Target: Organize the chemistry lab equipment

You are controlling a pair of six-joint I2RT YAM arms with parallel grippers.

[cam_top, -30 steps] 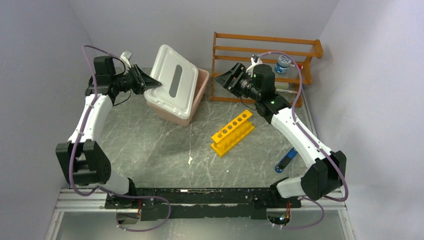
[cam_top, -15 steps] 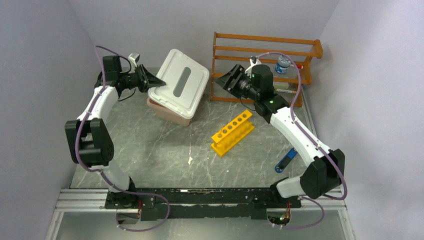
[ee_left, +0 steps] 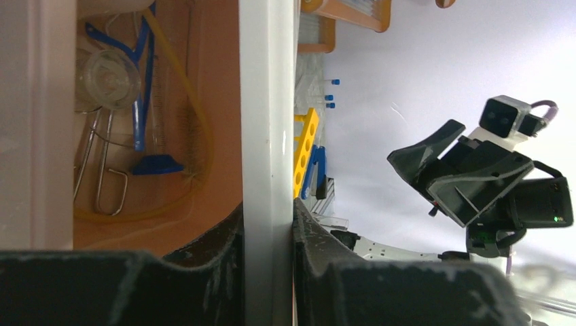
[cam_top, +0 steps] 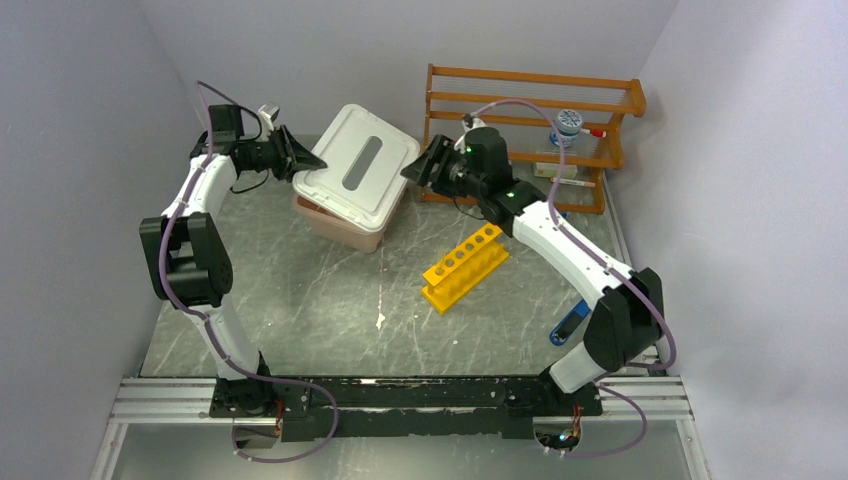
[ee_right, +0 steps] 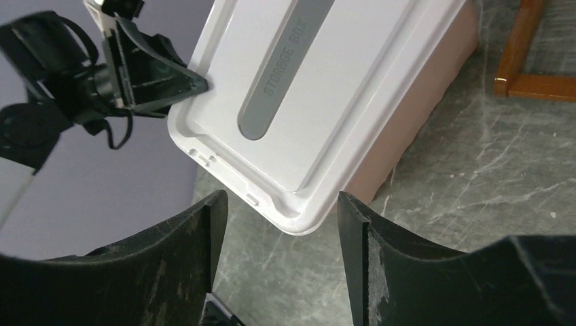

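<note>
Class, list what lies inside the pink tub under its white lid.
Seen through the raised edge: a blue plastic tool, a clear round vessel, metal tongs, tan tubing. The white lid hides the rest.

You have the left gripper (cam_top: pixel 297 166) on the left corner of the white rectangular lid (cam_top: pixel 360 165), which lies over the pink plastic tub (cam_top: pixel 340 225) at upper centre. Your right gripper (cam_top: pixel 420 166) hovers beside its right corner. The yellow holed rack (cam_top: pixel 465 265) lies mid-frame.
</note>
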